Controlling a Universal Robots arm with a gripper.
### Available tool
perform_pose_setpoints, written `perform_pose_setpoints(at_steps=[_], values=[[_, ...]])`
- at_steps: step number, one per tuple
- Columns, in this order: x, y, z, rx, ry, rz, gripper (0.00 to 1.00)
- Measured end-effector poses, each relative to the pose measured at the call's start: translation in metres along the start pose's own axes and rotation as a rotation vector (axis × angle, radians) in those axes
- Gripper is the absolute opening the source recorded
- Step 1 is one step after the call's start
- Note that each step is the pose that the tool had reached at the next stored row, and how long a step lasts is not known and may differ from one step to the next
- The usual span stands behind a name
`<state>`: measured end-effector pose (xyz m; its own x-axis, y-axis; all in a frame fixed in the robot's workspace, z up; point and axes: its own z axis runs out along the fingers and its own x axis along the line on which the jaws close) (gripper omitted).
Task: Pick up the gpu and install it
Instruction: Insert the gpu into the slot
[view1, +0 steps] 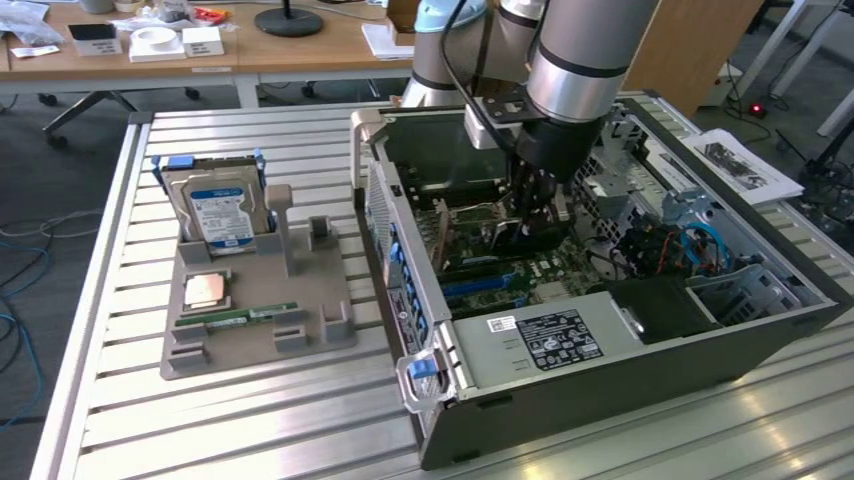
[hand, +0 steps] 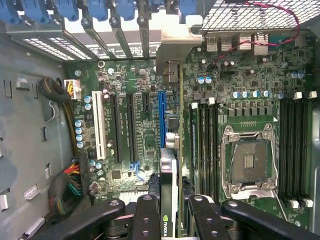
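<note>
Black fingers sit closest to the wrist camera, clenched from both sides on the gpu; the gripper holds the card edge-on, a green logo showing on its thin edge; the gpu hangs over the green board inside the case, just beside the blue slot; whether it touches the board I cannot tell; beyond it lie a white slot, the bare metal socket and rows of black memory slots; furthest off, blue latches line the case's rear wall. From the exterior view, the grey case lies on its side, open on top, on a slatted metal table; at the exterior view's left a grey tray sits apart from the case; on it a green memory stick lies flat, a copper-coloured chip just behind it, and a drive with a blue label stands upright at the tray's far end; the arm reaches down into the case, the gripper low over the board; a wooden desk stands behind.
</note>
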<state>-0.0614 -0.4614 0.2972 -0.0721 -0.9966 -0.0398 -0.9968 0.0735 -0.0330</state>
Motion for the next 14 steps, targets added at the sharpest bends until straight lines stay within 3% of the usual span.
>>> perform_pose_setpoints(at_steps=[14], values=[[0.0031,0.0038,0.0073,-0.0004,-0.0004,-0.009,0.27]])
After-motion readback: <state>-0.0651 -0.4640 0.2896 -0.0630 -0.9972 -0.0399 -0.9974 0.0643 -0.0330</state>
